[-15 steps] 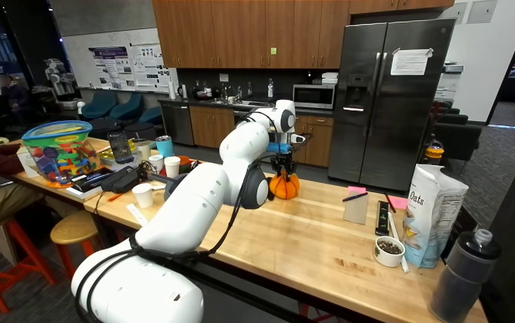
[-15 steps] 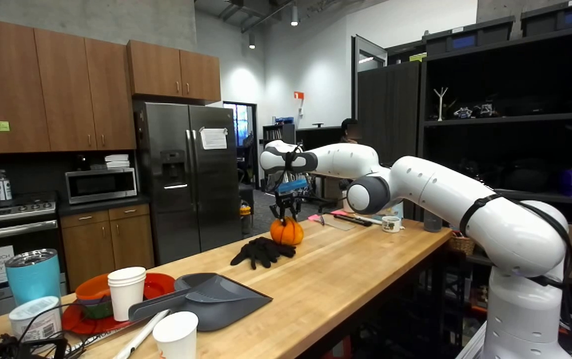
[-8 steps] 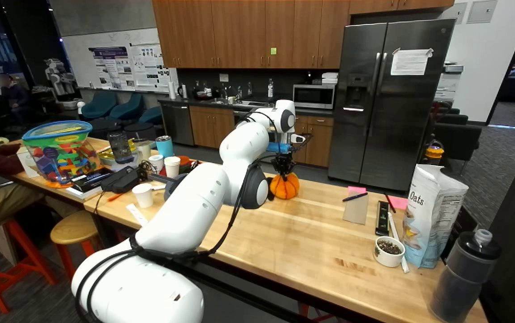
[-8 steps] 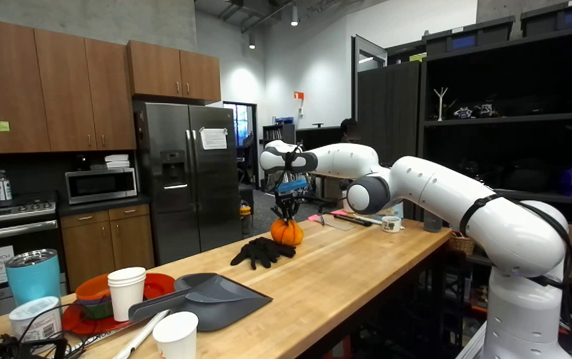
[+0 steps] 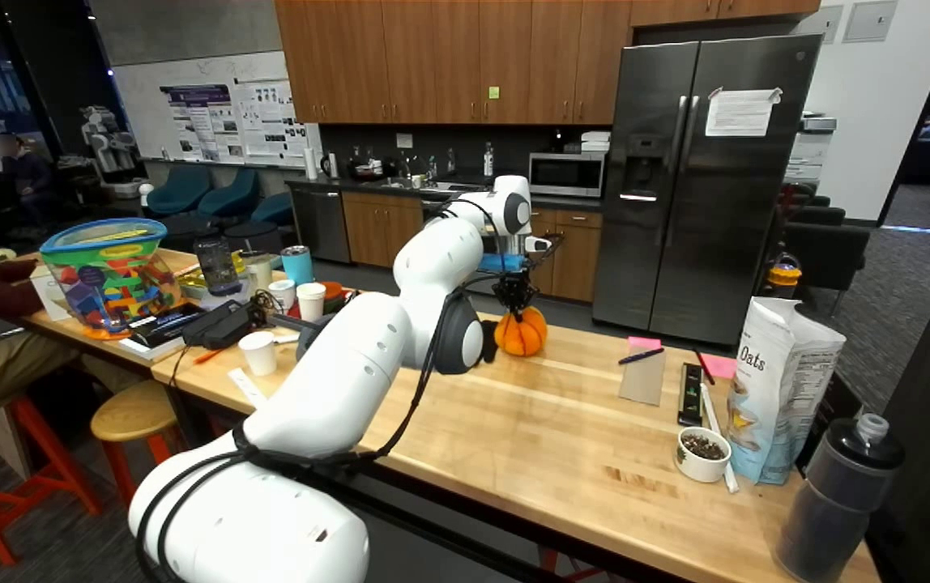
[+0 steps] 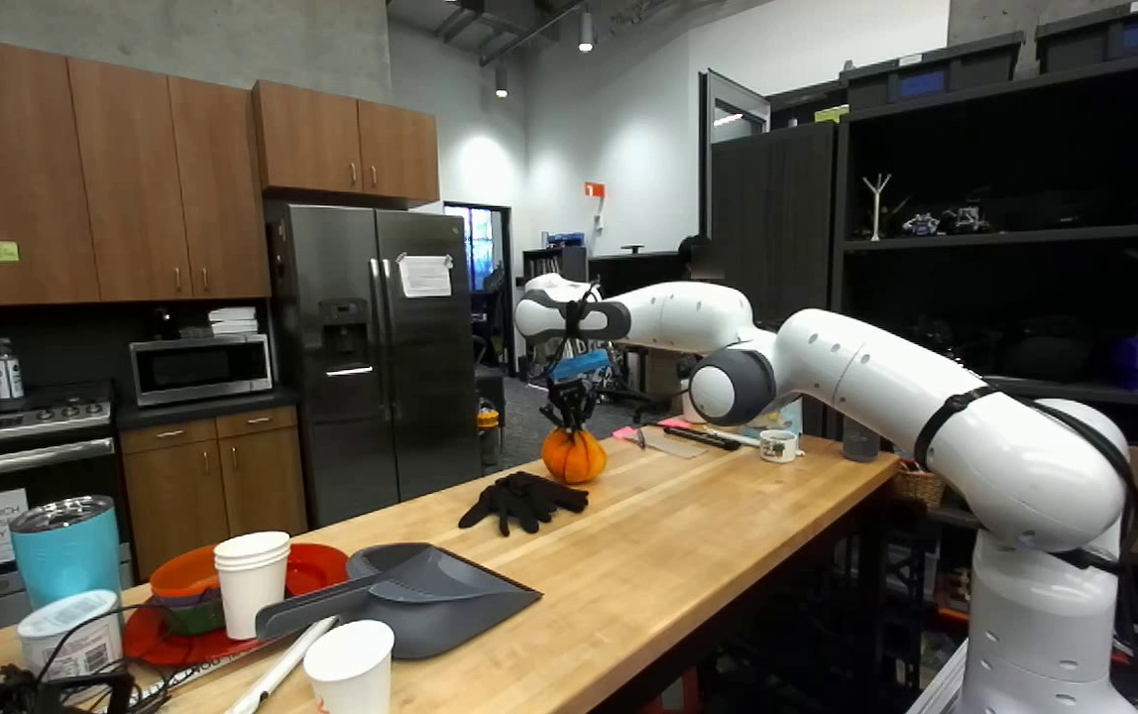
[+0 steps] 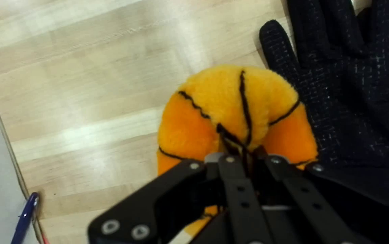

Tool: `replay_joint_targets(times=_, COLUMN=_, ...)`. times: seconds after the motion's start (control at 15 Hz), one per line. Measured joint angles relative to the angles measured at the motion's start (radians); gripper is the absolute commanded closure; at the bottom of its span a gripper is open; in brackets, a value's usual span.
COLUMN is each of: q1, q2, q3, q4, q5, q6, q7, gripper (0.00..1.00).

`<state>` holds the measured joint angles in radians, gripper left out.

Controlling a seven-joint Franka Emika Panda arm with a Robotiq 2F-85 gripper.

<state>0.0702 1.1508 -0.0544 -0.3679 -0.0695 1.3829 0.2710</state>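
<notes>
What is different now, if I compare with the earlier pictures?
The end effector has closed on the top of the pumpkin, which has shifted slightly up and rightward in both exterior views; whether it has left the table is unclear. The glove and the dustpan stayed as they were.

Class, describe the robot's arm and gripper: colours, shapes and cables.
The arm is glossy white and rounded, with dark grey joint caps; black cables run along it. The gripper is black with silver screw heads, and a bright blue piece sits above it.
</notes>
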Motion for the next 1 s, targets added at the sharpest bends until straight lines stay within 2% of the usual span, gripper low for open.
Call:
replay_joint_targets(times=0.27, q1=0.024, q2=-0.046, q3=-0.007, q4=0.005, q5=-0.014, q6=-0.030, q7=-0.008, gripper=0.97)
replay_joint_targets(times=0.73, q1=0.130, q2=-0.186, q3=-0.032, q4=0.016, q5=-0.123, q6=-0.307, q7=-0.124, gripper=0.97)
replay_joint_targets(times=1.0, q1=0.174, q2=-0.253, q3=-0.056, q4=0.013, q5=-0.180, q6=-0.413, q7=-0.172, gripper=0.97)
